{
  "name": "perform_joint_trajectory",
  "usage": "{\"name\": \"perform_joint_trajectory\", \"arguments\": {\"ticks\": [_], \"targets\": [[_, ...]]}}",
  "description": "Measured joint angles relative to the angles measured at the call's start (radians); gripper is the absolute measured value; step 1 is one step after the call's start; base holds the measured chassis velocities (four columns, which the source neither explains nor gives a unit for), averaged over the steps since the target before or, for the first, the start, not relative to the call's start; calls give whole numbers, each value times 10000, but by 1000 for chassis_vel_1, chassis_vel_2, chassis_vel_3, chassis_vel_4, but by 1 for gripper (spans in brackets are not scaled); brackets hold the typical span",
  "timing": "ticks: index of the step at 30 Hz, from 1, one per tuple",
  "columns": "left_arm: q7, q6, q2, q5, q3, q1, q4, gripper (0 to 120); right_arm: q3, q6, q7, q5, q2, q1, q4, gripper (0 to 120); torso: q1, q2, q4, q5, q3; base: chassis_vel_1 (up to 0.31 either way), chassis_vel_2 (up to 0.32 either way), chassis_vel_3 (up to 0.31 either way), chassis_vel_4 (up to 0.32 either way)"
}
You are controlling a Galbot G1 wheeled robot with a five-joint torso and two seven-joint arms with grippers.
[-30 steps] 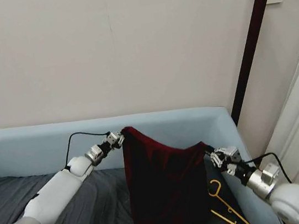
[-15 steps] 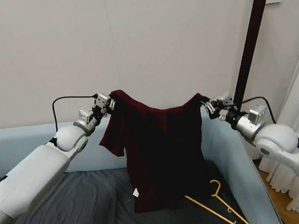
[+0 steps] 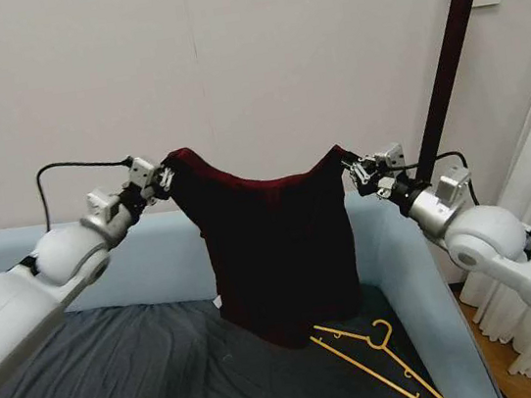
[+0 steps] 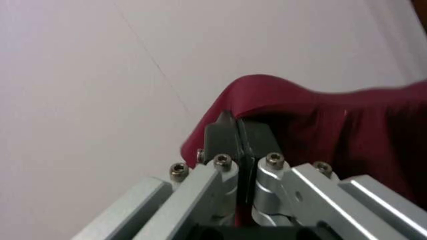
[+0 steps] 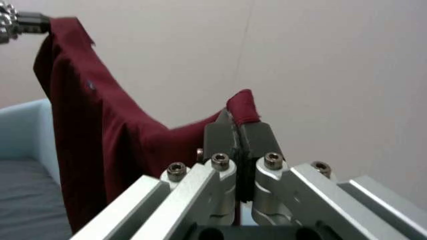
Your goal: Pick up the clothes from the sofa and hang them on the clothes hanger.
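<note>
Both arms are holding a dark red shirt (image 3: 282, 246) up in front of the pale wall (image 3: 226, 56), stretching it between them above the right end of the sofa (image 3: 402, 274). The left gripper (image 3: 159, 178) is pinching one shoulder of the shirt, and the left wrist view shows its fingers pressing together on the fabric with no gap between them. The right gripper (image 3: 354, 171) is gripping the other shoulder the same way, clamping tight on a fold of cloth. The shirt's top edge is sagging between the two grips. Its body is hanging down in front of the blue backrest (image 3: 146, 260), with the hem ending low over the grey seat (image 3: 103, 380); I cannot tell whether it is touching the seat. A yellow hanger (image 3: 370, 367) is lying on the seat near the right front corner, just beside the hem. A dark rack pole (image 3: 448, 69) is standing beyond the sofa's right end, behind the right arm.
</note>
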Motion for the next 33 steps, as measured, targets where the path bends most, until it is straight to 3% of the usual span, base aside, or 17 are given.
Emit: {"name": "perform_joint_trajectory", "arguments": {"ticks": [3,5,6,7,12,15,18,22,27,28,33], "targets": [[-76,17,766,-260,-398,443,-815,0,918,-134,56,237,-434,-832,752,0,1,-1,-3,-20,2,0,0,0,0],[-230,60,1526,-576,-657,495,-1578,0,1669,-227,182,451,-923,-1513,1590,0,0,1,-15,6,0,0,0,0,0],[-304,148,1839,-720,-688,445,-1823,0,1918,-268,217,475,-1098,-1752,1895,0,0,0,-19,1,1,0,0,0,0],[-304,148,1839,-720,-688,445,-1823,0,1918,-268,217,475,-1098,-1752,1895,0,0,0,-19,1,1,0,0,0,0],[-530,162,3082,-938,-737,254,-2295,0,2393,-304,409,456,-1467,-2334,2674,0,2,0,-4,-5,3,0,0,0,0],[-583,134,3224,-901,-642,343,-2205,0,2396,-309,449,319,-1364,-2537,2603,0,2,1,-3,-9,3,0,0,0,0],[-610,133,3106,-868,-460,540,-2128,0,2209,-313,450,94,-1045,-2618,2242,0,3,0,-8,-4,4,0,0,0,0],[-614,107,2440,-693,-196,983,-1787,0,1713,-375,363,-107,-392,-2527,1422,0,7,-2,-11,-8,7,0,0,0,0],[-544,26,1028,271,187,2254,-580,0,1041,-487,275,-667,888,-3100,250,0,7,-4,-6,-7,8,0,0,0,0],[-544,26,1028,271,187,2254,-580,0,1041,-487,275,-667,888,-3100,250,0,7,-4,-6,-7,8,0,0,0,0],[-597,-203,-304,1153,1264,2777,696,0,216,-85,27,-1798,1867,-3834,-676,0,6,-3,-9,-4,7,0,0,0,0]]}}
